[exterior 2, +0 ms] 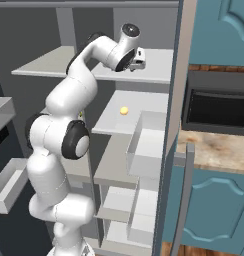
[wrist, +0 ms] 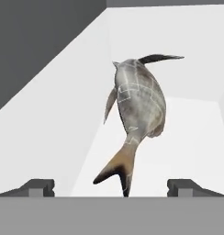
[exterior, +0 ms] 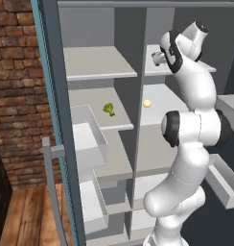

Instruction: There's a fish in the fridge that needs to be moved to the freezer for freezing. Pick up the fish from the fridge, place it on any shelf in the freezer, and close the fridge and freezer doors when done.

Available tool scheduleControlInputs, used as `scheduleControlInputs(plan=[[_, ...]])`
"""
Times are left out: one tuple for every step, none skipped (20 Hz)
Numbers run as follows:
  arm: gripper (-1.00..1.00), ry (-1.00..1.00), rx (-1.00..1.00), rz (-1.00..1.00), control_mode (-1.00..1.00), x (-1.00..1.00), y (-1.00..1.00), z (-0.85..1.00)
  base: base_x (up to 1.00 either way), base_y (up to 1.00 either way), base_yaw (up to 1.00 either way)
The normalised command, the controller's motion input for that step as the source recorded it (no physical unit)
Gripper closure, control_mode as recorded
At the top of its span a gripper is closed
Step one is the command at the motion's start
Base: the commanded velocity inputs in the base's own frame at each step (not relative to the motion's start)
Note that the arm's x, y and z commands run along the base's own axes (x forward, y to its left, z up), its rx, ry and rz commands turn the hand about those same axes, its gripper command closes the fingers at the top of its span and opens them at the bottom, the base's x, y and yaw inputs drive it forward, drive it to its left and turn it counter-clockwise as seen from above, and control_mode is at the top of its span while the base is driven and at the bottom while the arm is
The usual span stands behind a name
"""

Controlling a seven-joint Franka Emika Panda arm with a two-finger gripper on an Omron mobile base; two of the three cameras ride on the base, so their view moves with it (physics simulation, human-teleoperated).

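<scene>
In the hand view the tool [wrist: 112, 187] is cut off by the grey band at the bottom, so just the tops of its two fingertips [wrist: 38, 186] show. The tail tip of the fish [wrist: 134, 108] runs down to that same band, and whether it ends there cannot be told.

In the left base view the robot's own arm covers most of the fridge [exterior: 162, 103] to the right of the small yellow ball [exterior: 146, 103], and the tool there is mostly hidden behind the wrist. The green floret [exterior: 108, 109] on the freezer [exterior: 97, 96] shelf left of the ball is too small to make out in detail. The door bin [exterior: 224, 180] right of the arm runs off the picture's edge.
</scene>
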Motion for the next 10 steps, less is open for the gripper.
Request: scheduleControlInputs(plan=[[-1.0, 0.04, 0.0, 0.04, -1.0, 0.59, -0.01, -0.24, 0.0, 0.0, 0.0], [-1.0, 0.0, 0.0, 0.0, -1.0, 0.54, 0.0, -0.21, 0.0, 0.0, 0.0], [-1.0, 0.05, 0.0, 0.0, -1.0, 0.51, 0.0, -0.07, 0.0, 0.0, 0.0], [-1.0, 0.1, 0.0, 0.0, -1.0, 0.52, -0.04, -0.08, 0.0, 0.0, 0.0], [-1.0, 0.12, 0.0, 0.0, -1.0, 0.55, -0.04, -0.13, 0.0, 0.0, 0.0], [-1.0, 0.11, 0.0, 0.0, -1.0, 0.55, 0.0, -0.16, 0.0, 0.0, 0.0], [-1.0, 0.06, 0.0, 0.0, -1.0, 0.52, 0.0, -0.19, 0.0, 0.0, 0.0], [-1.0, 0.05, 0.0, 0.0, -1.0, 0.51, 0.0, -0.3, 0.0, 0.0, 0.0], [1.0, 0.01, -0.02, 0.0, -1.0, 0.35, 0.06, -0.49, 0.0, 0.0, 0.0], [1.0, 0.0, -0.1, 0.0, -1.0, 0.15, 0.61, -0.9, 0.0, 0.0, 0.0]])
